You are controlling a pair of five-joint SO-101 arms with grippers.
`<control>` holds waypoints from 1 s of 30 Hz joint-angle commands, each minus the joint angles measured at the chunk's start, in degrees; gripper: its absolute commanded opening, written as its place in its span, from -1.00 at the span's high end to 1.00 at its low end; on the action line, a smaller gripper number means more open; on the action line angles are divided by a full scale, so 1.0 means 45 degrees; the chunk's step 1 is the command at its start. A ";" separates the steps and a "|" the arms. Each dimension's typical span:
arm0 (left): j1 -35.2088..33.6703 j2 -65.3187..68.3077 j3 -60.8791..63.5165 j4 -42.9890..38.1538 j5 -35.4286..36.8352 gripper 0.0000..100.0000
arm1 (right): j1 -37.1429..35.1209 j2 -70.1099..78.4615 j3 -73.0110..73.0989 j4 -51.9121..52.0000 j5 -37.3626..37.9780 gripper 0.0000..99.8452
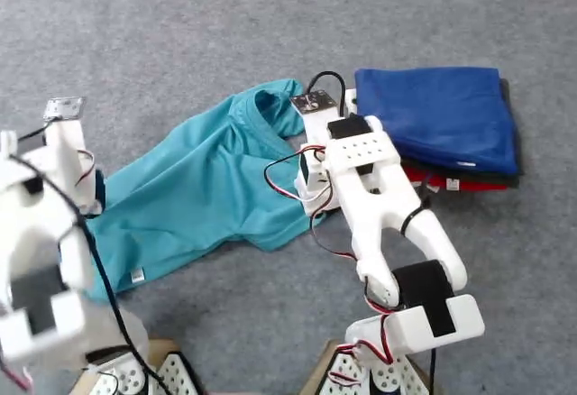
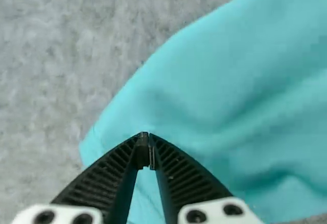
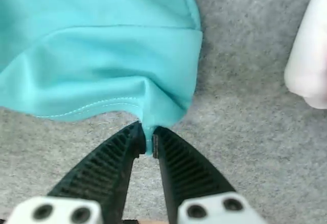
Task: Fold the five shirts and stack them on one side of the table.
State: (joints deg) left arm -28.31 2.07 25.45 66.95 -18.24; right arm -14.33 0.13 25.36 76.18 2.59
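- Shirt, teal, lay spread on table between my arms; folded stack sat just beyond my right arm.
- Left gripper was pressed shut on shirt's edge; right gripper pinched a small tuck of hem.
- Risk: right bite looked thin, so cloth could slip out on lifting.
- Risk: uneven pull between grips could skew the fold or drag cloth into stack.

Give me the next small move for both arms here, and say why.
Probably lift both held edges a little together, to start the fold. The right gripper is shut on the hem of the teal shirt, the left gripper looks shut on its opposite edge, and the shirt lies unfolded on the table.
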 commanded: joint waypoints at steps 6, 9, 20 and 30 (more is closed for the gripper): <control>-0.0029 0.5021 -0.5773 0.0020 0.0664 0.94 | -0.0117 -0.0029 -0.0459 -0.0352 0.0020 0.97; -0.0029 0.5529 -0.7238 0.0020 0.1016 0.94 | -0.0117 -0.0029 -0.0459 -0.0410 0.0020 0.97; 0.0029 0.6193 -1.0833 -0.0742 0.2247 0.94 | -0.0117 -0.0068 -0.0518 -0.0430 0.0020 0.97; -0.0596 0.6095 -1.4349 0.7248 0.1817 0.94 | -0.0117 -0.0049 -0.0479 -0.0410 0.0098 0.97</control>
State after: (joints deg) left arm -28.66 31.69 -33.36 89.63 -9.36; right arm -14.33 0.22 25.36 74.77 2.59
